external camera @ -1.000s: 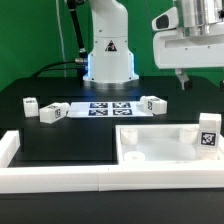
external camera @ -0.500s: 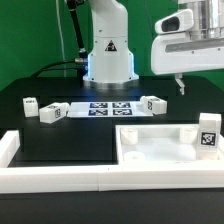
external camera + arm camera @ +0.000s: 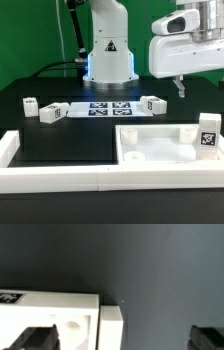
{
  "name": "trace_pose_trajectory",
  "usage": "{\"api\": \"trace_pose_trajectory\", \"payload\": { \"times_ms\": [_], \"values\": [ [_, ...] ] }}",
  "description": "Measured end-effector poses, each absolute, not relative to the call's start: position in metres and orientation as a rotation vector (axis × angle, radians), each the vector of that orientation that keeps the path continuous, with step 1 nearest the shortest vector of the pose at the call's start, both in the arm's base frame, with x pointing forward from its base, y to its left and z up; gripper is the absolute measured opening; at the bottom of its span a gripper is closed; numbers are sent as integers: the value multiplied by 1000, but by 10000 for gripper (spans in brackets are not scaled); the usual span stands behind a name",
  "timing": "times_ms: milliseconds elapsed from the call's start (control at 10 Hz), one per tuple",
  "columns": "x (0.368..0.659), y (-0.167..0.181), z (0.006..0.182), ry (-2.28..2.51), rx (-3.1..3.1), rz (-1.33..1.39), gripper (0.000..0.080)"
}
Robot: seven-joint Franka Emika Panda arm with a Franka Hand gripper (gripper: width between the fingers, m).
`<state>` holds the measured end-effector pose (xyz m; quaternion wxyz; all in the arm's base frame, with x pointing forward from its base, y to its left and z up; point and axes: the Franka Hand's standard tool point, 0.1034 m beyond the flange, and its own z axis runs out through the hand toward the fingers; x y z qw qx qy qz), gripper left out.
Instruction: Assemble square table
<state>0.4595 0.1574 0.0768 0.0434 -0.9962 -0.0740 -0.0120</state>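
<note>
In the exterior view the tabletop slab lies flat on the black table, right up against the long white border wall. A leg stands upright on the slab's corner toward the exterior view's right, its tag facing the camera. A second leg lies just beyond the slab's far edge. A third leg and a fourth leg lie well off from the slab toward the exterior view's left. The marker board lies between the second and third, and the robot base rises behind it. The gripper hangs in the air above and beyond the slab's far edge, apart from every part. Its bulky white wrist housing covers most of it, so this view leaves the jaws' spread unclear. The wrist view settles it: the two dark fingers stand spread wide on either side of the slab's corner, with nothing pinched between them at the gripper. Only this view shows, close up, a round socket in the slab and part of a tag. A narrower white piece sits just beside the slab; I cannot tell whether it is slab or wall.
</note>
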Motion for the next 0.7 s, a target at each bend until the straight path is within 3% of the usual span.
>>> {"api": "trace_pose_trajectory", "payload": {
  "times_ms": [200,300,700],
  "values": [
    [438,146,66,-567,-3043,-9,649],
    [441,146,67,-632,-3031,-15,649],
    [430,137,64,-654,-3019,114,649]
  ]
}}
